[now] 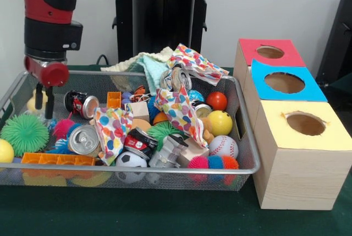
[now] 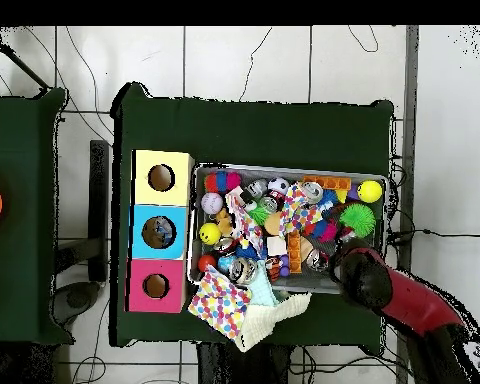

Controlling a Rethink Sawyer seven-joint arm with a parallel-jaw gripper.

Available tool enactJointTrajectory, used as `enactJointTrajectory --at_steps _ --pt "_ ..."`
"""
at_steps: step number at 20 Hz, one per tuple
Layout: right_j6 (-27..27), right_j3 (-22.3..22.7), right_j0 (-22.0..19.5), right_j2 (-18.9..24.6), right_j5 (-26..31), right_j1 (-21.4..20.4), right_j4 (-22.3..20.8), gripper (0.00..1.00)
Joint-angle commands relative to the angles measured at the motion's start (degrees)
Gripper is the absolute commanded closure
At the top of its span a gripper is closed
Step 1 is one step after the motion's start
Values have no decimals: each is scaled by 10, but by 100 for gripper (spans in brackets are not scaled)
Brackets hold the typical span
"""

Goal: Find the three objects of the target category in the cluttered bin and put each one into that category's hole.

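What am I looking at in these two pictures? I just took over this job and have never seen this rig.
The red and black machine is a robot arm. One picture faces it across the table; the other looks straight down. Its tool hangs inside one end of a wire mesh bin, near a green spiky ball; it is open and holds nothing. The bin is crowded with drink cans, balls, orange blocks and dotted cloths. Beside the bin stand three wooden boxes with round holes in their tops: red, blue and yellow.
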Motion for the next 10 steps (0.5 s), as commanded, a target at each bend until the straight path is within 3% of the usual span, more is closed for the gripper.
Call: enactJointTrajectory --at_steps 1,10 --pt "24 -10 -5 63 -1 45 -15 0" --pt "29 -31 19 29 -14 60 -14 0"
